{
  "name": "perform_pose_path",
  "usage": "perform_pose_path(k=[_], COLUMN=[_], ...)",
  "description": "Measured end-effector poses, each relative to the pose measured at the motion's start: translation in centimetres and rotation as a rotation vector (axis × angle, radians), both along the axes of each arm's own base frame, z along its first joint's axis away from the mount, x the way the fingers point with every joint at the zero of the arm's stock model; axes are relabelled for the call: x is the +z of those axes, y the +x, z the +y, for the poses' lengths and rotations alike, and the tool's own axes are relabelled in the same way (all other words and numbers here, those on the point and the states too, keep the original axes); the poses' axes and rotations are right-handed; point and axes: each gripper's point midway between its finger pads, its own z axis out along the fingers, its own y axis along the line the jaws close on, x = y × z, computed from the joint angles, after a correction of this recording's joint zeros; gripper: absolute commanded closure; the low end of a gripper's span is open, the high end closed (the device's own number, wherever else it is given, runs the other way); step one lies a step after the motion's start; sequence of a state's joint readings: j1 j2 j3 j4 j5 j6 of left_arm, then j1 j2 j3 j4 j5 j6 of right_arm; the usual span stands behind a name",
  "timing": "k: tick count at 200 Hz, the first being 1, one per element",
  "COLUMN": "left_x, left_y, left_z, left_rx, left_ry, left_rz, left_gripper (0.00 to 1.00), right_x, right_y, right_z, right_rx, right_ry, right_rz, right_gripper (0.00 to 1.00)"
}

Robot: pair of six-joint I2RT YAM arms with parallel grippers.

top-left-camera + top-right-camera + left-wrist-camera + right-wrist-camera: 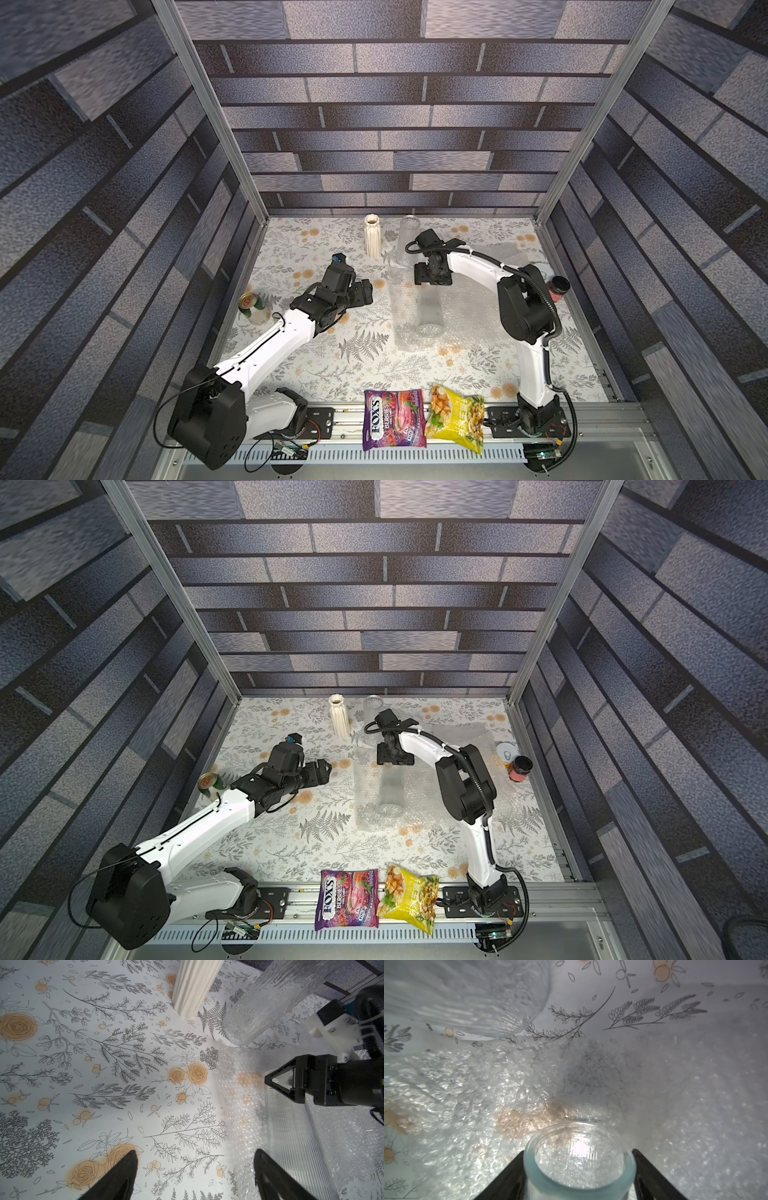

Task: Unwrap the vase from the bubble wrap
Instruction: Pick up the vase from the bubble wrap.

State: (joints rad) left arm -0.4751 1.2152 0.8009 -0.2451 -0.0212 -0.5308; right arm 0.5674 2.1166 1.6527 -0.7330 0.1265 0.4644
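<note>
Glass vase inside right gripper

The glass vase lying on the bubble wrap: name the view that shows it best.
A top view: the vase shows nearly full length on the bubble wrap, though faintly. The left wrist view shows its ribbed side but cropped; the right wrist view shows only its mouth between the right gripper's fingers.

White arms, black joints, corrugated black cable.
</note>
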Motion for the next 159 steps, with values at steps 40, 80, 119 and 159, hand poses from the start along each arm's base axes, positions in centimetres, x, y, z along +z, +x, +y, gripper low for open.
perform_pose_path(k=[40,80,119,159], left_x=[0.2,0.3,0.3,0.3], left_y=[0.2,0.3,0.3,0.2], left_z=[0.0,0.0,-0.1,-0.3], left_rx=[-0.004,-0.003,-0.005,-0.015], left_ry=[-0.016,-0.022,-0.024,-0.033], left_rz=[-0.004,-0.01,-0.009,-0.005], left_gripper=[0.12,0.12,0.12,0.12], right_x=[-0.2,-1.1,-1.1,-0.6], right_y=[0.6,0.7,0.6,0.5], right_z=[0.4,0.4,0.6,0.6], right_rx=[0.0,0.0,-0.002,0.003], right_ry=[-0.002,-0.013,-0.011,-0.007], right_rz=[0.003,0.02,0.02,0.012], right_gripper=[0.23,0.27,0.38,0.5])
